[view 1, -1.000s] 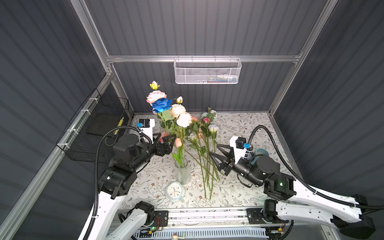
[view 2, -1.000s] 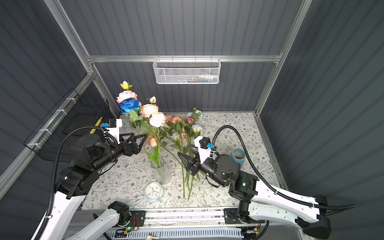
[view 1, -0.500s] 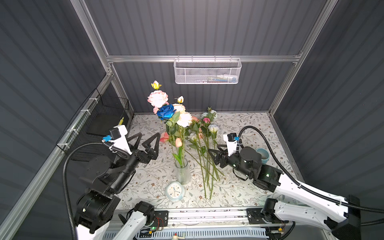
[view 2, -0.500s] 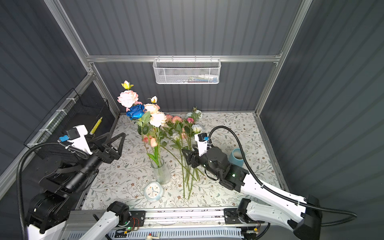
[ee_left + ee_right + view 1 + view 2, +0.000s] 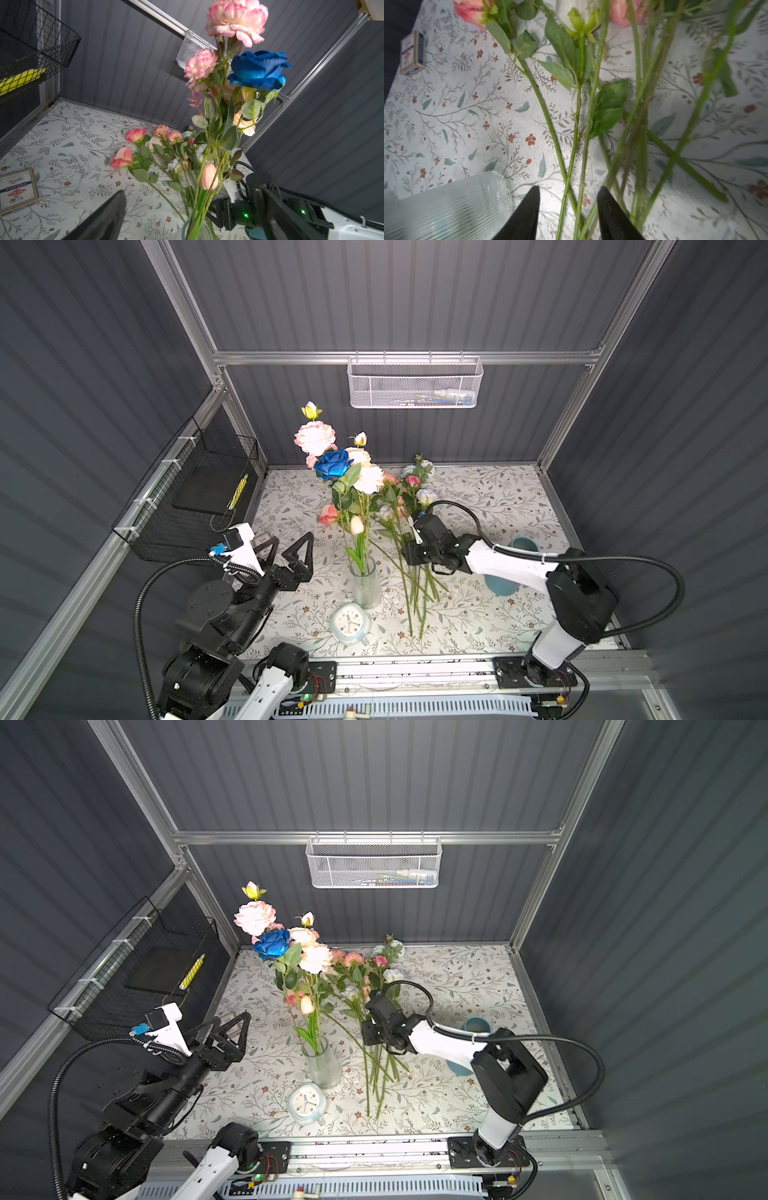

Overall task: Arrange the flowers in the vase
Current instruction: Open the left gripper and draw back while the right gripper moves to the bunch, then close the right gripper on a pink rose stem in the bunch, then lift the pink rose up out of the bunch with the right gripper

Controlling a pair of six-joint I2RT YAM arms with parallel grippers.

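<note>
Down among the loose stems, the right gripper point(image 5: 569, 190) points at the tablecloth point(image 5: 471, 116) with its two black fingers parted. Two or three green stems run through the gap between them. Neither finger visibly presses on one, so nothing is grasped: the jaws straddle the stems rather than pinch them. Just beside the gripper in the right wrist view is the ribbed glass vase point(image 5: 452, 203), clear of the fingers.

Around the gripper, the loose flowers point(image 5: 415, 589) lie fanned out on the table next to the vase. Their stem ends cross one another toward the front, and their coral, pink and white heads point toward the back wall. In both top views the right arm reaches over the middle of this bundle.

The vase stands upright and already carries a tall bunch. This includes a deep blue rose point(image 5: 332, 463), a pink peony point(image 5: 314, 437) above it, cream blooms, two yellow buds and a low coral bud.

On the side of the vase away from the loose stems, the left gripper point(image 5: 286, 551) hangs well apart from it, fingers spread wide and empty.

A small clock point(image 5: 350, 622) lies just in front of the vase. A teal cup point(image 5: 500, 587) sits partly hidden behind the right arm.

The task looks roughly half done. One bunch is in the vase, and a good handful of stems on the cloth is left to lift and place, with the next pick not yet secured.
</note>
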